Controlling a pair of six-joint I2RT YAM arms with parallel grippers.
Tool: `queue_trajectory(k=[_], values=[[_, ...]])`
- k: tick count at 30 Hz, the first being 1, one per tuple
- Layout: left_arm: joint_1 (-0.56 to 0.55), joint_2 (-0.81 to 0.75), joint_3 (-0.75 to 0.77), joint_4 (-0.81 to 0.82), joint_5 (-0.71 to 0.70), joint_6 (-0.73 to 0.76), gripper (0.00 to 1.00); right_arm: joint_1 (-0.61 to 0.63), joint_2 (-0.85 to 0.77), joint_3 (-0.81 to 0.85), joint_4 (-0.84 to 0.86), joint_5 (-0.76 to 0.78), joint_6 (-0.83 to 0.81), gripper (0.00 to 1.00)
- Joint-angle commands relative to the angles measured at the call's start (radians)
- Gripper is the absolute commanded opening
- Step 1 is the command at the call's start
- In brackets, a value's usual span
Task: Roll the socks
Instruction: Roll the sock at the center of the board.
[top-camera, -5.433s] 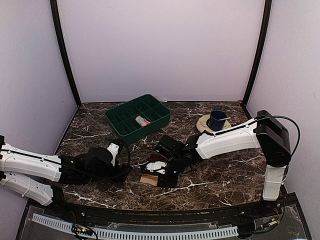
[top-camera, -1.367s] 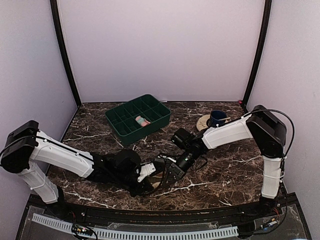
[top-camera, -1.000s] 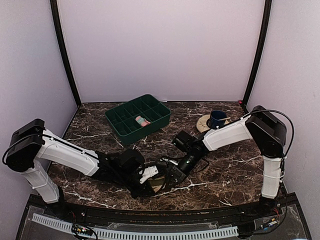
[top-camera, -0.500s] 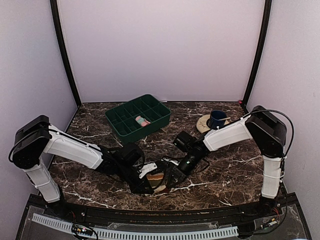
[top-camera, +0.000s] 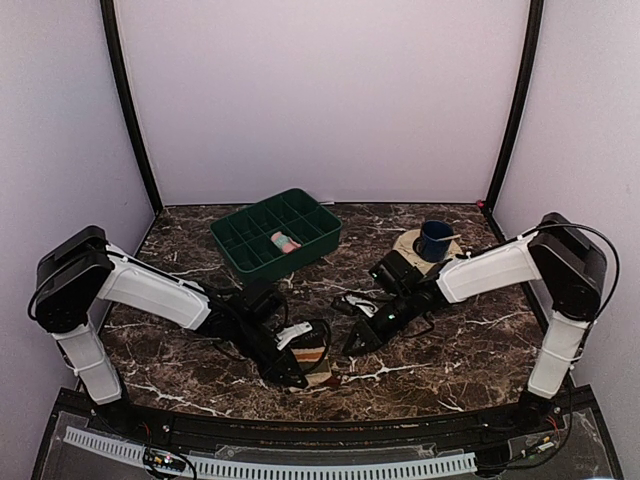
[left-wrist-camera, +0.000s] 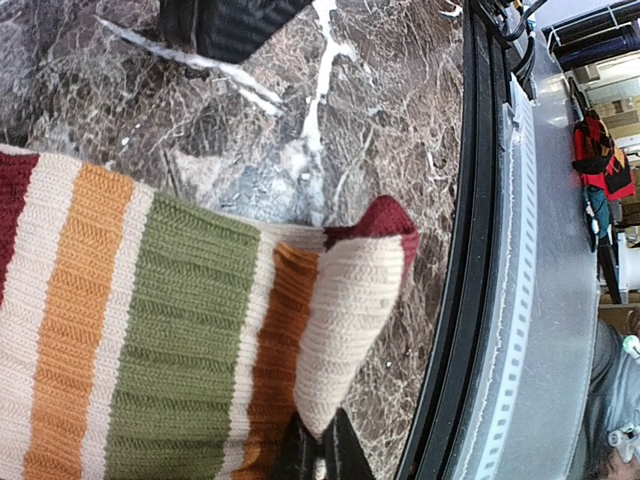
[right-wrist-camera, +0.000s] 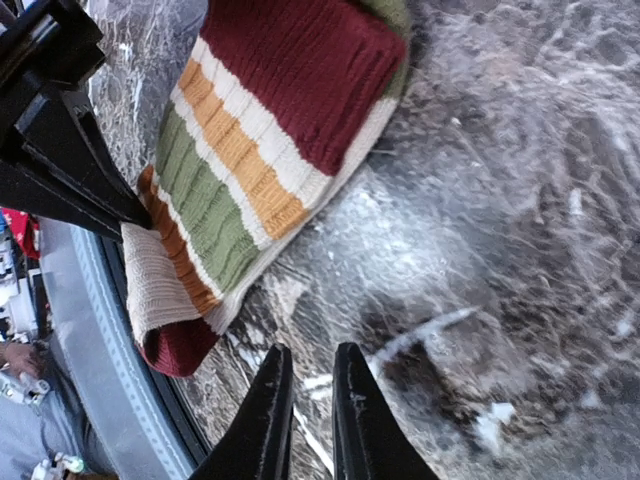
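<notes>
A striped sock (top-camera: 313, 357), cream with maroon, orange and green bands, lies folded on the marble near the front edge. My left gripper (top-camera: 297, 376) is shut on its cream end; in the left wrist view the sock (left-wrist-camera: 180, 330) fills the left half and the gripper (left-wrist-camera: 320, 462) pinches the fabric at the bottom. My right gripper (top-camera: 352, 345) sits just right of the sock, apart from it. In the right wrist view its jaws (right-wrist-camera: 305, 410) stand slightly open over bare marble, with the sock (right-wrist-camera: 250, 150) ahead. A pink sock (top-camera: 285, 241) lies in the green tray.
The green compartment tray (top-camera: 240, 258) stands at the back left. A blue cup (top-camera: 434, 240) on a beige saucer is at the back right. The table's black front rail (left-wrist-camera: 470, 300) runs close beside the sock.
My right gripper has let go of the striped sock, opened a little and drawn back to the right. The left gripper has taken hold of the sock, which now lies flatter and more exposed.
</notes>
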Motion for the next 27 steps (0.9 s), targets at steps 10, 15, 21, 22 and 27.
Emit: queue_trajectory(k=[10,15,21,22,27], values=[[0.051,0.081,0.06,-0.101,0.187,-0.006,0.0,0.061,-0.294,-0.22,0.203,0.374,-0.014,0.16],[0.066,0.123,0.108,-0.178,0.222,0.033,0.0,0.193,-0.381,-0.249,0.188,0.561,-0.082,0.18],[0.084,0.165,0.159,-0.257,0.247,0.071,0.0,0.34,-0.407,-0.238,0.163,0.687,-0.152,0.21],[0.088,0.167,0.162,-0.261,0.251,0.074,0.0,0.364,-0.406,-0.229,0.155,0.704,-0.167,0.21],[0.106,0.179,0.17,-0.286,0.267,0.089,0.0,0.471,-0.381,-0.182,0.104,0.787,-0.216,0.23]])
